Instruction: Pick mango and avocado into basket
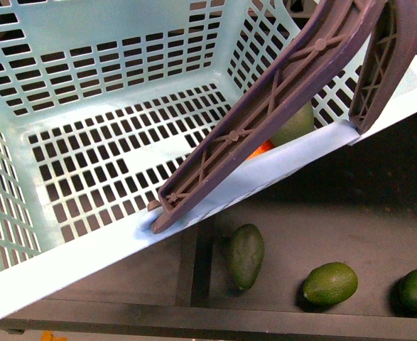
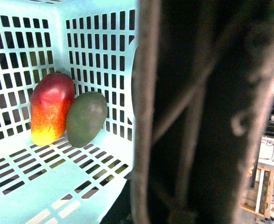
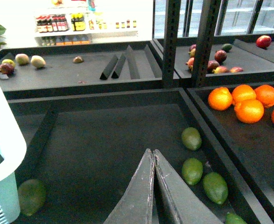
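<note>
**Mango and avocado lie together in the basket's corner**

Inside the turquoise basket [image 2: 15, 196], the red-to-orange mango [image 2: 51, 107] and the dark olive avocado [image 2: 85, 118] lean side by side, touching, against the slotted wall in one corner. From the front camera the brownish-grey swing handle [image 1: 265, 121] crosses the basket and hides most of both fruits; only an orange sliver [image 1: 263, 148] and a green patch [image 1: 297, 126] show behind it. The same handle, close and blurred, fills much of the left wrist picture, so the left claw is not seen at all.

The right gripper [image 3: 154, 154] hangs above a dark produce bin [image 3: 104, 135] with its two fingers pressed together and nothing between them. Brighter green avocados [image 3: 192, 171] lie along that bin's edge, and another green fruit [image 3: 31, 197] rests just beside the basket's rim. A few oranges lie in the neighbouring bin. In front of the basket, three more avocados [image 1: 329, 283] sit on the dark shelf.
</note>
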Robot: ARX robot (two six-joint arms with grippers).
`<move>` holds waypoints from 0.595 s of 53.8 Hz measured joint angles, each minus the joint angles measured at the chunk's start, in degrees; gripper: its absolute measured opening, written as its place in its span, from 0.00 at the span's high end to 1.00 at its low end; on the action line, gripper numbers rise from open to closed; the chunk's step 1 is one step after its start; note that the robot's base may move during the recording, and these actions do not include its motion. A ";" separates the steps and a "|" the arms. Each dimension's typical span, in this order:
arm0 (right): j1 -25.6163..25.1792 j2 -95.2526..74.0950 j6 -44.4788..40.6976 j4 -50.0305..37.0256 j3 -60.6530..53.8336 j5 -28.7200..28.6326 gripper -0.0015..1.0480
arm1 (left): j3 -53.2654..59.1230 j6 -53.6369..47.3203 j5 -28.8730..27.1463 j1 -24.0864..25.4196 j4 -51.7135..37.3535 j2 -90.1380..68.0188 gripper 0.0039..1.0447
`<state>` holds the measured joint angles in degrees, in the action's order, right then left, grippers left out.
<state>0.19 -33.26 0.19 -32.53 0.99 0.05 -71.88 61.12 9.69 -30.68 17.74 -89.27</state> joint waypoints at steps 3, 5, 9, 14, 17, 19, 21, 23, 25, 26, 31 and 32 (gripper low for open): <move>0.00 2.51 0.00 2.36 0.00 0.00 0.98 | 0.00 -0.02 -0.09 0.00 0.00 0.00 0.97; 0.00 3.91 0.00 3.63 0.00 0.00 0.98 | 0.00 -0.07 -0.13 0.00 0.00 0.00 0.97; 0.00 6.86 0.00 6.43 0.00 0.00 0.98 | 0.00 -0.02 -0.09 0.00 0.00 0.00 0.97; 0.00 10.36 0.00 9.75 0.00 0.00 0.98 | 0.00 -0.02 -0.07 0.00 0.00 0.00 0.97; 0.00 12.20 0.00 11.52 0.00 0.00 0.98 | 0.00 -0.04 -0.09 0.00 0.00 0.00 0.97; 0.00 13.42 0.00 12.70 0.00 0.00 0.98 | 0.00 -0.02 -0.09 0.00 0.00 0.00 0.97; 0.00 14.34 0.00 13.60 0.00 0.00 0.98 | 0.00 -0.02 -0.04 0.00 0.00 0.00 0.97; 0.00 14.99 0.00 14.27 0.00 0.00 0.98 | 0.00 -0.02 -0.04 -0.02 0.00 0.00 0.97; 0.00 15.65 0.00 14.93 0.00 0.00 0.98 | 0.00 -0.02 -0.04 -0.02 0.00 0.00 0.97; 0.00 16.09 0.00 15.34 0.00 0.00 0.98 | 0.00 -0.02 -0.04 -0.02 0.00 0.00 0.97; 0.00 17.49 0.00 16.72 0.00 0.00 0.98 | 0.00 -0.02 -0.04 0.00 0.00 0.00 0.97; 0.00 17.86 0.00 17.09 0.00 0.00 0.98 | 0.00 -0.04 -0.07 0.00 0.00 0.00 0.97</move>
<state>0.19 -15.40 0.19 -15.44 0.99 0.05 -71.88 61.08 9.63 -30.68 17.74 -89.27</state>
